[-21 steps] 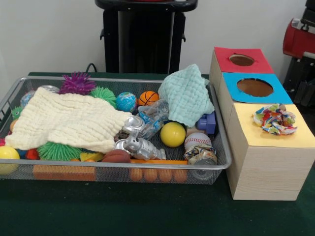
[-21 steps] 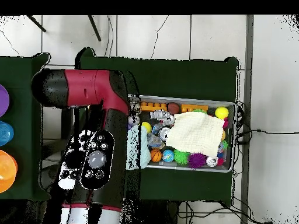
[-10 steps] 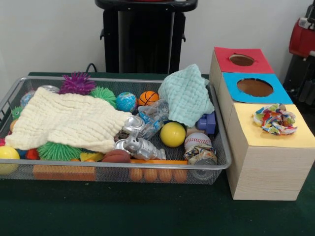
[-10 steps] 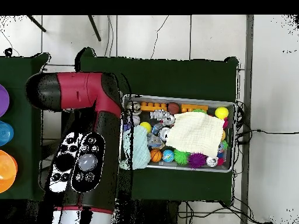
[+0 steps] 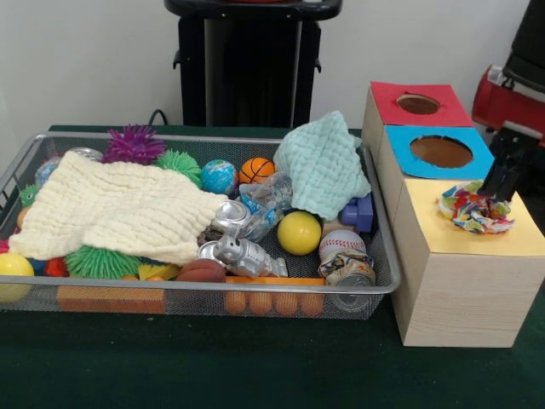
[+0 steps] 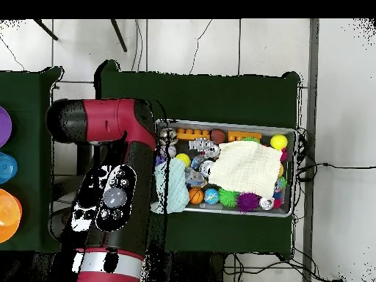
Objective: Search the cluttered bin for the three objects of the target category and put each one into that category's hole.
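cream cloth [image 5: 119, 209], mint cloth [image 5: 322, 162], yellow ball [image 5: 299, 233], multicoloured patterned rag [image 5: 474, 206]

The wire bin [image 5: 375, 290] at left and centre of the front view is packed nearly wall to wall. A cream cloth [image 5: 115, 209] blankets its left half and a teal cloth [image 5: 322, 170] heaps against the upper right corner, covering whatever lies beneath. Between them a narrow pocket stays exposed around the yellow ball [image 5: 299, 233] and baseball [image 5: 341, 243]. At right, the red-topped hole [image 5: 418, 104] and blue-topped hole [image 5: 441, 152] stand open; a multicoloured crumpled piece [image 5: 474, 206] sits on the yellow top, with the gripper [image 5: 502, 177] just above it.
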`<state>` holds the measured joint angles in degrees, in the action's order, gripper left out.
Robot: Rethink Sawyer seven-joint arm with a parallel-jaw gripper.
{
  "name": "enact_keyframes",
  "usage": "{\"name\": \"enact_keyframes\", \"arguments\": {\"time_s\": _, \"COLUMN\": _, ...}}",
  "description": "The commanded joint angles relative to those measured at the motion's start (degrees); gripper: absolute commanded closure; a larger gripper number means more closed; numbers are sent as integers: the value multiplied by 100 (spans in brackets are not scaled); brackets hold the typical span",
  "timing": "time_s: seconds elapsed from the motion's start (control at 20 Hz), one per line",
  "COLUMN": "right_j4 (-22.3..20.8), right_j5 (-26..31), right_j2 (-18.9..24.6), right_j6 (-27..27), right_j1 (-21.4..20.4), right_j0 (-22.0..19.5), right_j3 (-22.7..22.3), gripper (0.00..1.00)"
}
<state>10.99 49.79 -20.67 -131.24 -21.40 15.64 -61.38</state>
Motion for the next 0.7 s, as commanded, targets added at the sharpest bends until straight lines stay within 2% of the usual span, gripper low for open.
{"name": "enact_keyframes", "arguments": {"time_s": 0.05, "right_j4": -87, "right_j5": -254, "right_j2": 59, "right_j6": -1242, "right_j1": 311, "right_j0": -86, "right_j3": -750, "gripper": 100}}
{"name": "enact_keyframes", "arguments": {"time_s": 0.35, "right_j4": 83, "right_j5": -330, "right_j2": 321, "right_j6": -1095, "right_j1": 329, "right_j0": -134, "right_j3": -1011, "gripper": 100}}
{"name": "enact_keyframes", "arguments": {"time_s": 0.55, "right_j4": 228, "right_j5": -1, "right_j2": 574, "right_j6": -915, "right_j1": 389, "right_j0": -218, "right_j3": -1122, "gripper": 100}}
{"name": "enact_keyframes", "arguments": {"time_s": 0.7, "right_j4": 340, "right_j5": -245, "right_j2": 690, "right_j6": -969, "right_j1": 399, "right_j0": -225, "right_j3": -1238, "gripper": 100}}
